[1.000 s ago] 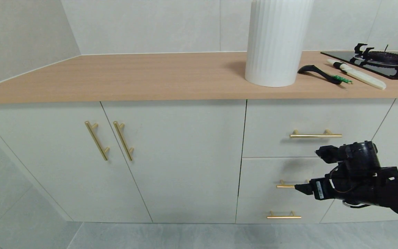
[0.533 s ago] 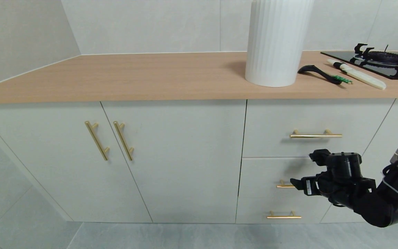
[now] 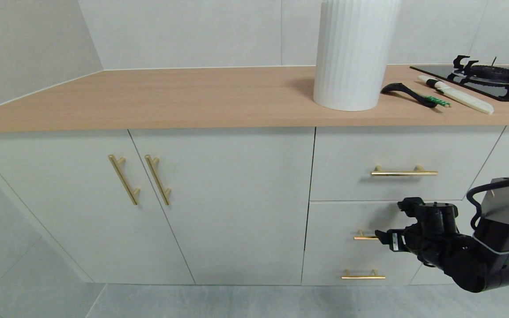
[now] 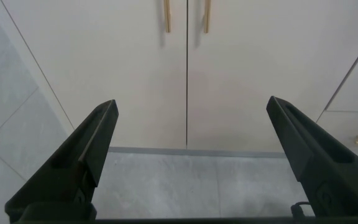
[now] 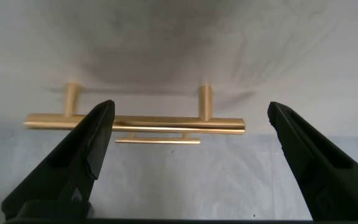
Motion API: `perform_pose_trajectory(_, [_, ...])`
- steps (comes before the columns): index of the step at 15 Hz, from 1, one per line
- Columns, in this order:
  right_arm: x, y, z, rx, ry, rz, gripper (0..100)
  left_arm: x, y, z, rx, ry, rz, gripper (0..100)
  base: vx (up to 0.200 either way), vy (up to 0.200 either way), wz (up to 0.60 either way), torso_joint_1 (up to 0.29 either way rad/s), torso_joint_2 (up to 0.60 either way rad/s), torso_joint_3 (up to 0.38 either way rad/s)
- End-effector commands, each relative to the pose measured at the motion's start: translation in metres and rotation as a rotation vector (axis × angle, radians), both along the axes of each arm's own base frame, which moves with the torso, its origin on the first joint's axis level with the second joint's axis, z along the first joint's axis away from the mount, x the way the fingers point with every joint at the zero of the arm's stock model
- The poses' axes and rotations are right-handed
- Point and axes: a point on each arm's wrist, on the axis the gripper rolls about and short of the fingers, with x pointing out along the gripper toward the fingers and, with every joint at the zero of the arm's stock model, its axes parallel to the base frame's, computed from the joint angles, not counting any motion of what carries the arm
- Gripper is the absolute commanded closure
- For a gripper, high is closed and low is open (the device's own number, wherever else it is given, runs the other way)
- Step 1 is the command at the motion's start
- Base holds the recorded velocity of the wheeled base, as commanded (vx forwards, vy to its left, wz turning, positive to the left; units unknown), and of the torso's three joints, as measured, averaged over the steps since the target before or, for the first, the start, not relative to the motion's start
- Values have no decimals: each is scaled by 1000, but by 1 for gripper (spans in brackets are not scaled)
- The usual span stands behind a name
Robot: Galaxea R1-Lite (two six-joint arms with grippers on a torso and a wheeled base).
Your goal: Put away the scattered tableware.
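My right claw [image 3: 390,219], 4 o'clock: wide, facing the drawer handle [image 5: 135,121], which is partly hidden behind it. My left claw [image 4: 191,109]: wide.

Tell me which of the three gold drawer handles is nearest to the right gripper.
The middle handle: the right gripper hangs open just in front of it. The top handle is above the gripper, the bottom handle below.
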Motion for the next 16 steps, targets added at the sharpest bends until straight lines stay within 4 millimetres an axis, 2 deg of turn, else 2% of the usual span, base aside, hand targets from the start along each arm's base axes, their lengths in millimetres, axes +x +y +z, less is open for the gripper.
perform_pose_trajectory(1, [1, 0, -7, -3, 15, 0, 0, 0, 0, 0, 0, 0, 1, 0, 0, 0, 0, 0, 0, 0])
perform_pose_trajectory(6, [5, 0, -15, -16, 5, -21, 0, 0, 0, 0, 0, 0, 1, 0, 0, 0, 0, 0, 0, 0])
perform_pose_trajectory(16, [2, -6, -14, -22, 17, -34, 0, 0, 0, 0, 0, 0, 1, 0, 0, 0, 0, 0, 0, 0])
